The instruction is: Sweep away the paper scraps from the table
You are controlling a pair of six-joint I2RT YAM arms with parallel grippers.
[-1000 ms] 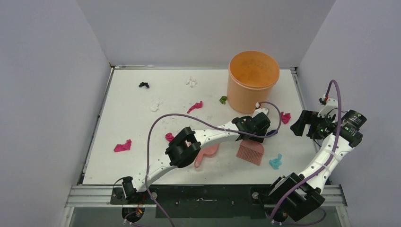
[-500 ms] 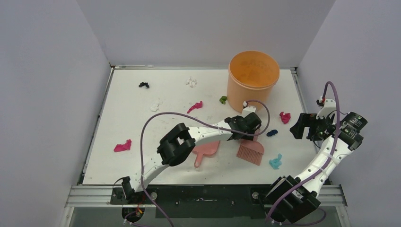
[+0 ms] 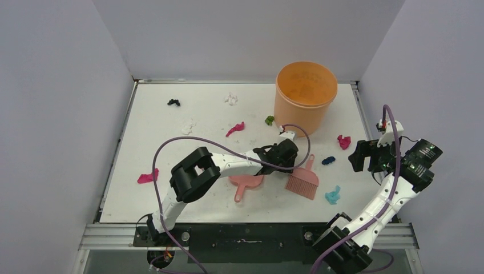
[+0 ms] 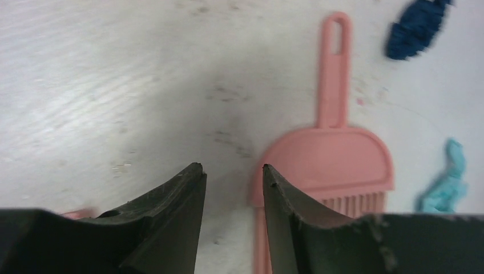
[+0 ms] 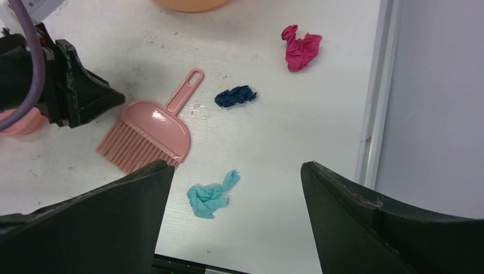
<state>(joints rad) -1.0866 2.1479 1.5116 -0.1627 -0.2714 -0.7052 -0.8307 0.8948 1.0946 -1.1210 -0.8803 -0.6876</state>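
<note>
The flat white rectangular table (image 3: pixel 148 125) fills the floor between grey walls. A round orange plastic bucket (image 3: pixel 305 91) stands upright at its far right. The left gripper (image 4: pixel 233 171) reaches across the middle and hangs low over the surface. Its jaws stand a narrow gap apart, with bare table between them and nothing held. The right gripper (image 5: pixel 235 165) hovers near the right edge, its jaws spread wide and empty.

A pink plastic hand brush (image 3: pixel 302 181) lies flat just beside the left fingertips, bristles toward the arms. A pink plastic dustpan (image 3: pixel 246 182) lies left of it, partly under the left arm.

The small crumpled paper scraps are scattered on the table:
- magenta (image 3: pixel 148 176), (image 3: pixel 234 129), (image 3: pixel 343 141)
- light blue (image 3: pixel 333 195)
- white (image 3: pixel 230 99), (image 3: pixel 186 127)
- dark blue (image 3: pixel 328 161)
- black (image 3: pixel 173 103)
- green (image 3: pixel 269 120), near the bucket's base
</note>
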